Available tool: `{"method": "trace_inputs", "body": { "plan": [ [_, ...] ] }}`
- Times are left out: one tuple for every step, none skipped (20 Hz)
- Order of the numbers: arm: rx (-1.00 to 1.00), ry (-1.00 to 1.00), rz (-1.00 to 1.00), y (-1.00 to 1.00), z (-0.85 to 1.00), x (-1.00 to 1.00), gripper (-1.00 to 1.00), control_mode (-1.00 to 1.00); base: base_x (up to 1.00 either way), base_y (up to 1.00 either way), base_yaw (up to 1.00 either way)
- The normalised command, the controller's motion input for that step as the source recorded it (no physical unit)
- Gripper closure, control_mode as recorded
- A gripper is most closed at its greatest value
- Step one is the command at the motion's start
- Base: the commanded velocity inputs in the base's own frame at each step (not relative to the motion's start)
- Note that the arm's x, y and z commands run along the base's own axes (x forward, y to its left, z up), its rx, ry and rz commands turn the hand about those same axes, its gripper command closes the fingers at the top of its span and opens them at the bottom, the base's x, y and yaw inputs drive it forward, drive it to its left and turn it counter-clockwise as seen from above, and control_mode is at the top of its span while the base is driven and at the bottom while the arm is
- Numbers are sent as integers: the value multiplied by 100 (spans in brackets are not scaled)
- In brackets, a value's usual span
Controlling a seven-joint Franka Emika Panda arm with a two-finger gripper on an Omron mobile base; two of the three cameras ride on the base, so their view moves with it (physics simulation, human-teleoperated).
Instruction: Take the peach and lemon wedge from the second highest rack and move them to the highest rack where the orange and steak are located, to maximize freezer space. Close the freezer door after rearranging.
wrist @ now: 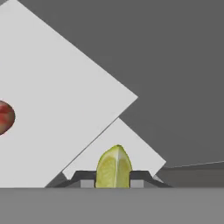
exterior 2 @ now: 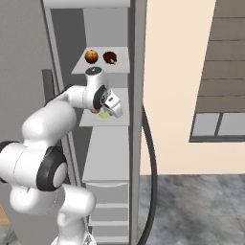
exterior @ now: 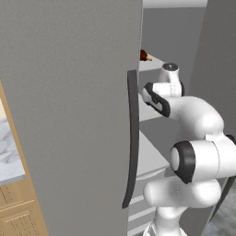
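The freezer stands open. On the highest rack [exterior 2: 122, 67] lie the orange [exterior 2: 91, 56] and the steak [exterior 2: 110, 58]; the steak [exterior: 144, 56] also peeks past the door's edge. My gripper [exterior 2: 109, 113] is at the front of the second highest rack [exterior 2: 119, 122], shut on the lemon wedge [exterior 2: 104, 115]. In the hand view the yellow-green lemon wedge [wrist: 113, 168] sits squeezed between the fingertips [wrist: 87, 180] of my gripper [wrist: 113, 180]. The peach [wrist: 5, 117] rests on the rack plate [wrist: 65, 100], to the left and apart from the gripper. The freezer door [exterior: 69, 115] is swung wide, its dark handle [exterior: 132, 138] beside my arm.
A second door [exterior 2: 139, 143] with a curved dark handle [exterior 2: 152, 172] stands edge-on right of the shelves. Lower racks [exterior 2: 107, 158] and drawers [exterior 2: 110, 210] sit under my gripper. A wooden cabinet [exterior: 18, 207] is left of the freezer door.
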Motion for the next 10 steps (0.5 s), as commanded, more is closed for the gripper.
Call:
{"method": "trace_inputs", "body": {
  "plan": [
    [0,-19,0,0,59,-18,100,-100,0,0,0],
    [0,-18,0,0,57,-12,100,-100,0,0,0],
    [0,-22,0,0,58,-12,100,-100,0,0,0],
    [0,-22,0,0,55,-8,100,-100,0,0,0],
    [0,-22,0,0,58,-6,100,-100,0,0,0],
    [0,-22,0,0,56,-5,100,-100,0,0,0],
    [0,-23,0,0,56,-2,100,-100,0,0,0],
    [0,-23,0,0,57,0,100,-100,0,0,0],
    [0,-25,0,0,54,-1,100,-100,0,0,0],
    [0,-27,0,0,55,0,100,-100,0,0,0]
  ]
}}
